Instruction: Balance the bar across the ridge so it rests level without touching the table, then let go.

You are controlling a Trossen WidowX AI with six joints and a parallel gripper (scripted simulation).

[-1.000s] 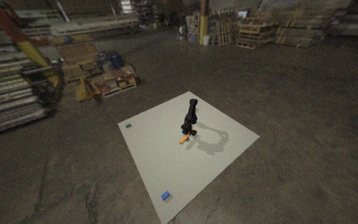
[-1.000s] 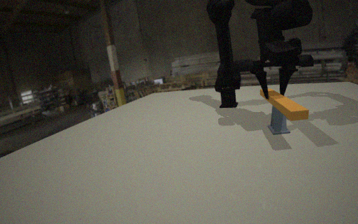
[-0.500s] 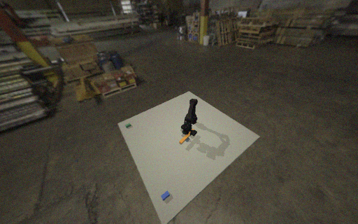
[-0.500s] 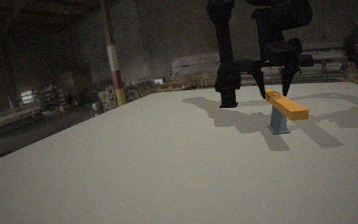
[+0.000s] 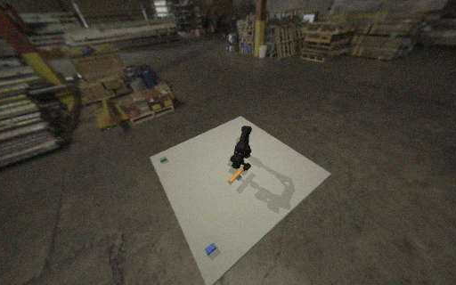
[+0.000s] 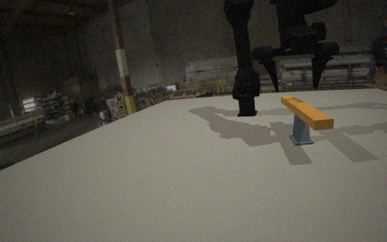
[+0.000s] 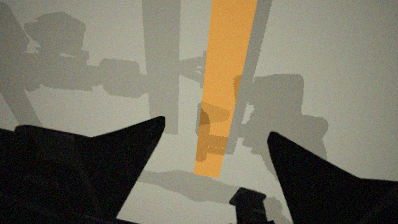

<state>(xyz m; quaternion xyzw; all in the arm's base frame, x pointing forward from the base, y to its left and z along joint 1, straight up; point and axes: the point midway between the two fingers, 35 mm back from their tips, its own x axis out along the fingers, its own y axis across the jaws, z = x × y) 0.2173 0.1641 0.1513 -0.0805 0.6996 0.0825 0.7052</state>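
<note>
The orange bar lies across the top of the blue-grey ridge. Both its ends are off the table, and it looks about level, though a slight tilt is hard to rule out. In the wrist view the ridge is hidden under the bar or out of frame. My gripper is open wide and empty. Its fingertips are above the bar's far end as the exterior view shows it, one to either side, and they do not touch the bar.
A blue block lies near the front corner of the pale table top. A green block lies near its left corner. The arm's base stands behind the ridge. Arm shadows fall around the ridge.
</note>
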